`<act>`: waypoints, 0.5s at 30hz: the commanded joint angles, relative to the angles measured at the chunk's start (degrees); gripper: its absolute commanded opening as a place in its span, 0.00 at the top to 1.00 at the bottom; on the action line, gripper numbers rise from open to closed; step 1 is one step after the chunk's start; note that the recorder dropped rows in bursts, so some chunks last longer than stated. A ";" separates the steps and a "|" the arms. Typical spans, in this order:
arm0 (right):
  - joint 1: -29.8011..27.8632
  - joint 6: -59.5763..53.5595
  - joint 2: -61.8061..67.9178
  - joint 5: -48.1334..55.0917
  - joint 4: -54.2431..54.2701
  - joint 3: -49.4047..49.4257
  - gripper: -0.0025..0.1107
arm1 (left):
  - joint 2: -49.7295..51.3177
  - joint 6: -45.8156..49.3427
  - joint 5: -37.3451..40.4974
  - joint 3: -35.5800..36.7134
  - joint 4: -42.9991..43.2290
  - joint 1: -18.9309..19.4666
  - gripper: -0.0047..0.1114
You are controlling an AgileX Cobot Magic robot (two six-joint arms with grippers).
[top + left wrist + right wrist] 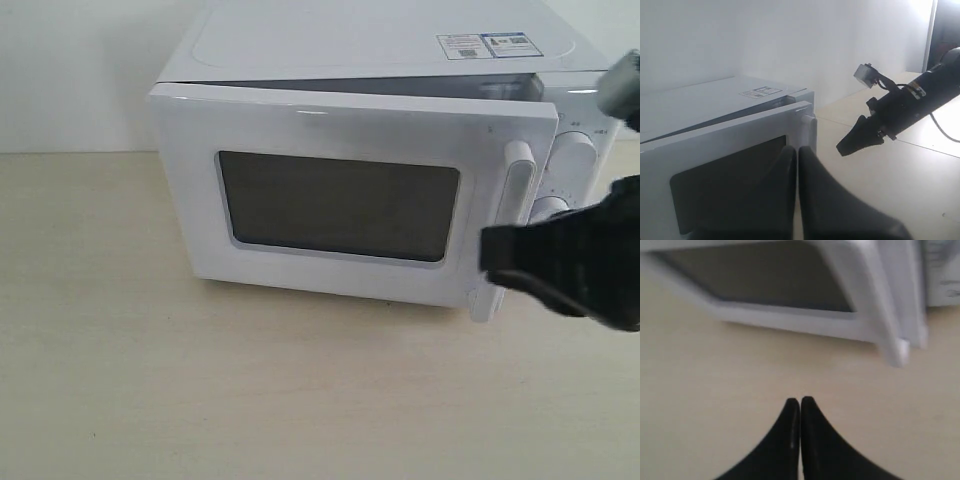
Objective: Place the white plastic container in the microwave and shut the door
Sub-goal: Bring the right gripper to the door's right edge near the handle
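Right gripper (490, 262) — black, pressed together on nothing — hangs on an outstretched arm near the handle (519, 190) edge of the door (190, 200), apart from it. One microwave (380, 40) sits on the tabletop (200, 400), door ajar by a slim gap; two dials (575, 155). Only the left wrist view shows the left gripper (797, 149) — likewise pinched together, empty. Container out of sight.
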 commanded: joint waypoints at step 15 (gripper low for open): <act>18.24 -26.16 13.43 -49.96 20.64 6.40 0.98 | -0.24 -0.57 -0.80 0.19 -0.57 0.09 0.93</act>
